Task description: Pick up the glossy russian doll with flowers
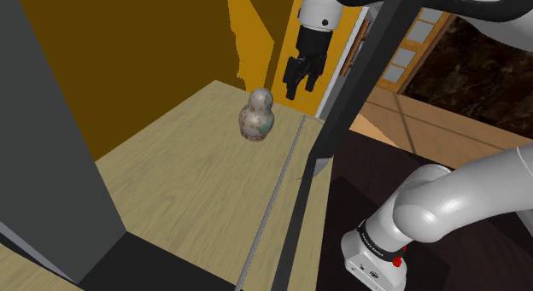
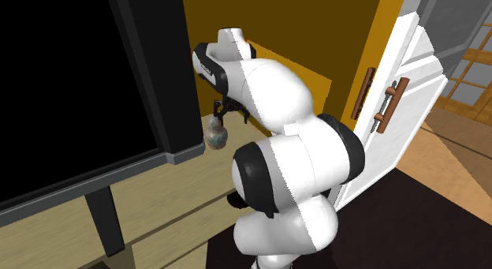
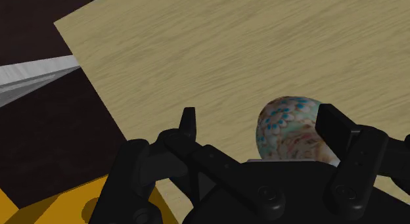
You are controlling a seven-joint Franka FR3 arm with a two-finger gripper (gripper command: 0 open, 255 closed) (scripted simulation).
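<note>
Shoulder view gave us the clearest read. The doll (image 1: 256, 115) stood upright on the pale wooden worktop (image 1: 188, 170), toward its far end near the ochre wall (image 1: 154, 50). The pincer (image 1: 297, 86) hung above it and a little to that view's right, clear of it, with its fingers spread and nothing between them.

We judged the step in hand to be the approach before the grasp. In the wrist view the doll (image 3: 289, 127) lay off to the side of one finger (image 3: 336, 127) rather than midway between the two (the other finger had only bare wood beside it). So we reckoned the hand should slide sideways until the doll was centred, and only then come straight down. The body looked round and slick. We thought a gentle close at or just under its widest girth would hold best, since pinching the narrow head could tip it or let it squirt free.

As for its looks, the doll had a small domed head over a fuller, rounded body. It was cream, patterned with blue-green dotted petals and pinkish swirls, with a soft sheen on top.
</note>
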